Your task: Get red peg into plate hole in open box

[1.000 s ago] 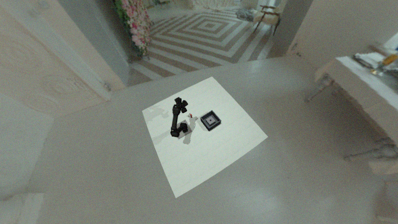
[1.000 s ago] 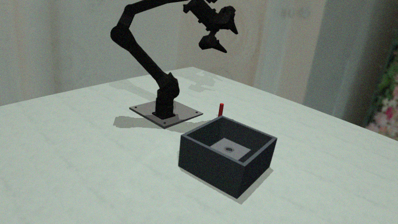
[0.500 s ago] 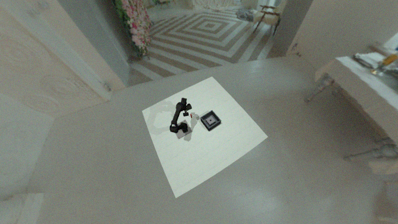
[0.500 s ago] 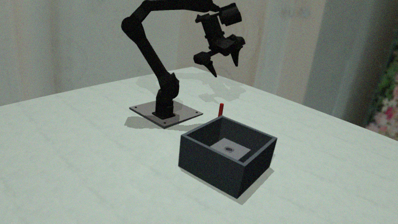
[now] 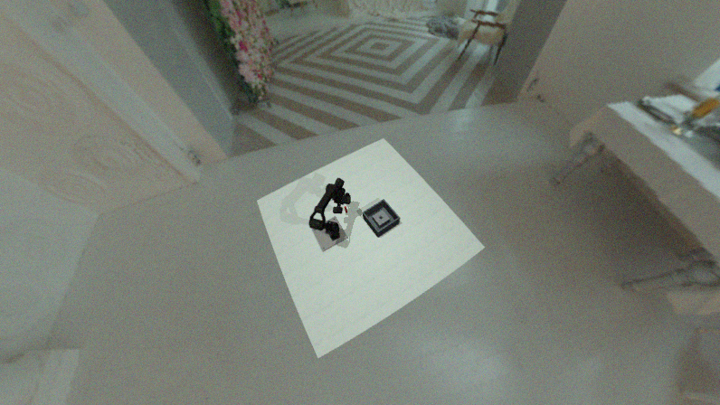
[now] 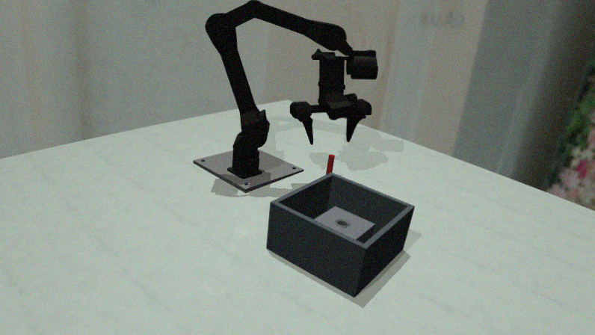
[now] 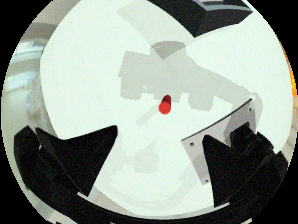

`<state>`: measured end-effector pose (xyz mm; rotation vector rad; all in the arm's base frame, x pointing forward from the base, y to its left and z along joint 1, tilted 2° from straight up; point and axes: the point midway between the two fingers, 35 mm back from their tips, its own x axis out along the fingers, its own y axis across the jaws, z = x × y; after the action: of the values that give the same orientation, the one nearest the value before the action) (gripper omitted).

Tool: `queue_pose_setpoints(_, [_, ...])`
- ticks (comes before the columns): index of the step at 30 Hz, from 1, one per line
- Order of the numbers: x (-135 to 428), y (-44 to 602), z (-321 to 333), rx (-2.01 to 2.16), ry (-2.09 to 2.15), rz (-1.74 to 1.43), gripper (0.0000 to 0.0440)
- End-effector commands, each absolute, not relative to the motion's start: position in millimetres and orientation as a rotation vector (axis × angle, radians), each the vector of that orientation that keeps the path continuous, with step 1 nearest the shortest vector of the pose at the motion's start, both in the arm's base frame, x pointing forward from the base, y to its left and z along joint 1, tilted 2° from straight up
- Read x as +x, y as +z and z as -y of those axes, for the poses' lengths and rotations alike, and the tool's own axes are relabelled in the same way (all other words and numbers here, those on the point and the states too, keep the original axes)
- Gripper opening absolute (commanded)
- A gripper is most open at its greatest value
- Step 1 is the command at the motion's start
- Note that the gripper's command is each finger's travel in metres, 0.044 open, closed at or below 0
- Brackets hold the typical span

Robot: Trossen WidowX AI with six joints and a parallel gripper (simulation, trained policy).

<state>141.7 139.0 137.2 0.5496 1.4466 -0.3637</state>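
Note:
The red peg [image 5: 345, 210] [image 6: 330, 164] [image 7: 165, 107] stands upright on the table, behind the box's far corner in the exterior view, where its lower part is hidden. My gripper [image 6: 330, 142] [image 7: 161, 135] is open and empty, pointing down above the peg. In the wrist view the peg shows a little beyond the line between the fingertips. The dark open box [image 5: 389, 229] [image 6: 312, 253] [image 7: 220, 20] stands on the table. The pale plate [image 6: 333, 214] at its bottom has a round hole with nothing in it.
The arm's grey base plate [image 6: 212, 164] [image 7: 197, 150] lies beside the peg. The box's raised walls are at the top edge of the wrist view. The arm's shadow falls on the white table top [image 5: 352, 301] [image 6: 125, 249] around the peg.

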Motion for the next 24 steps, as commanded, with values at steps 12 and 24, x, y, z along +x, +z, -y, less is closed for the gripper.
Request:
queue_pose_setpoints(12, [156, 58, -142, 0.526, -0.506, -1.389, 0.0439])
queue_pose_setpoints(24, [160, 27, -135, 0.482, -0.577, -1.387, 0.0181])
